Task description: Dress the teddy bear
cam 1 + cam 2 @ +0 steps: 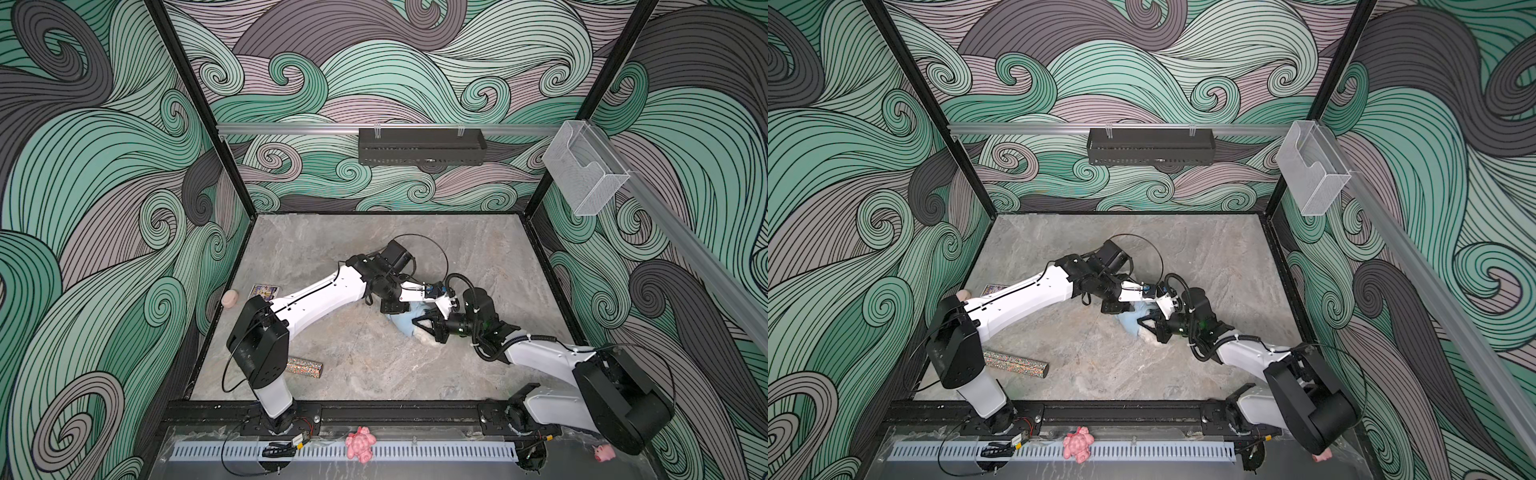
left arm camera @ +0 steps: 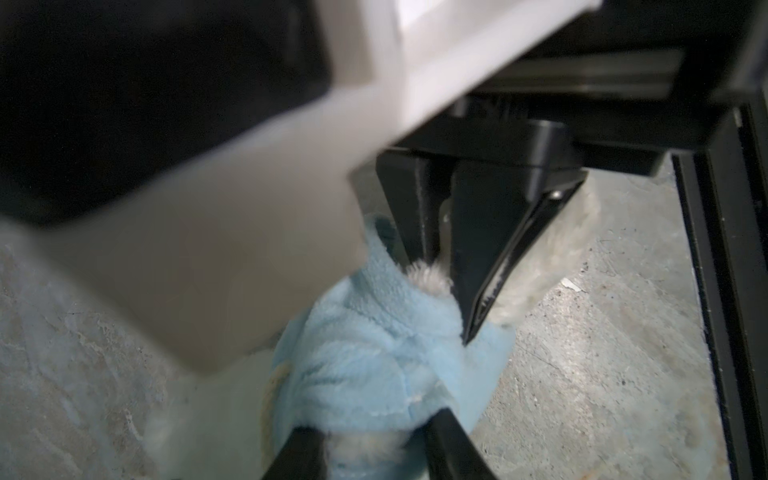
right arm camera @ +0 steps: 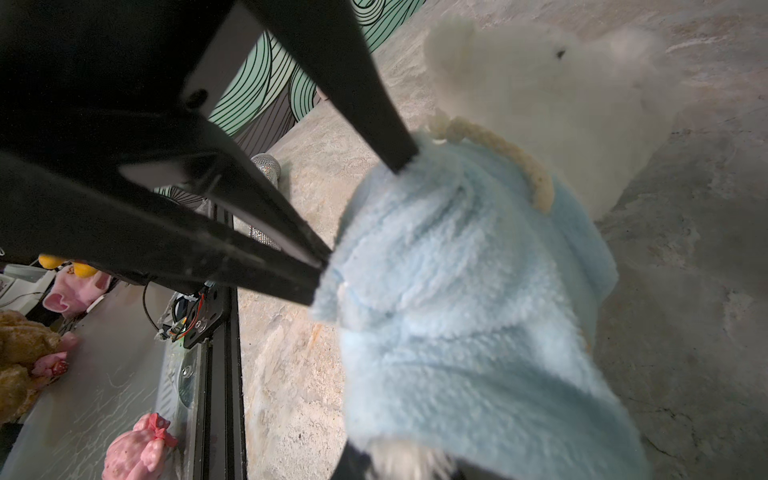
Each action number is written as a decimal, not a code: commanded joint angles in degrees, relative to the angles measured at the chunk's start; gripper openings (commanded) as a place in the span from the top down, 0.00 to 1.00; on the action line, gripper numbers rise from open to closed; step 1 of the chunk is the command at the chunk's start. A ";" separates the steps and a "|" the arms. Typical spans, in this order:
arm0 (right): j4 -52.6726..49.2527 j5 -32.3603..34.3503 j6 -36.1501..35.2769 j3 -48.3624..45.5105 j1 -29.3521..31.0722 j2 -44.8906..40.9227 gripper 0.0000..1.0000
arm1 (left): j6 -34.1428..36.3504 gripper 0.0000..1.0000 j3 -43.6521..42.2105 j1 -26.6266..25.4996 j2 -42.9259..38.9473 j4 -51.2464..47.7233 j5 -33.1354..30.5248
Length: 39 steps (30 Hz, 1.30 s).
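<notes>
Two claws meet on fluffy white teddy bear [image 3: 540, 95], right of centre on grey marbled desk [image 1: 353, 365] | light-blue fleece jacket [image 3: 457, 291] covers its body | right claw [image 1: 417, 323] pinched together at hem, likely anchoring | left claw [image 3: 365, 216] apart, tips touching collar cloth, probably to regrip.

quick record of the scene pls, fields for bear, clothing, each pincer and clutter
bear: white teddy bear, middle of the table
clothing: light blue fleece garment already round its body
right pincer: shut on a fold of the garment
left pincer: jaws either side of the clothed bear; grip unclear
clutter: glitter tube and card on the table's left; pink lumpy toy outside the front rail
</notes>
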 commanded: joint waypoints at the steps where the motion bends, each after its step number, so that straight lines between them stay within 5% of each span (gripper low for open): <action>1: 11.47 -2.66 0.85 0.17 0.37 -0.02 1.00 | -1.93 0.65 1.01 -0.36 5.02 -0.73 0.90; 4: 12.20 -1.83 1.32 -0.25 0.33 0.67 1.00 | -3.12 0.76 2.73 -0.26 7.67 -2.63 1.28; 7: 11.45 1.93 1.89 -1.64 0.22 0.03 1.00 | -5.86 1.00 4.25 0.45 6.67 -3.35 4.76; 16: 8.26 13.22 7.53 -7.13 -0.20 -3.20 1.00 | -28.47 1.00 -8.26 9.62 -9.10 19.31 24.01; 28: 7.51 15.20 9.84 -7.02 -0.89 1.00 1.00 | -48.97 1.00 -21.69 15.52 -18.48 37.51 29.95; 32: 5.86 11.86 10.32 -4.14 -1.31 3.52 1.00 | -39.60 1.00 -22.26 14.71 -18.21 30.50 30.22; 35: 5.06 9.56 8.11 -2.68 -0.65 3.26 0.85 | -34.69 1.00 -20.76 13.20 -16.85 22.67 24.48; 39: -3.66 12.37 0.27 1.15 1.62 -1.05 0.64 | -39.08 1.00 -20.74 11.95 -16.01 23.83 21.06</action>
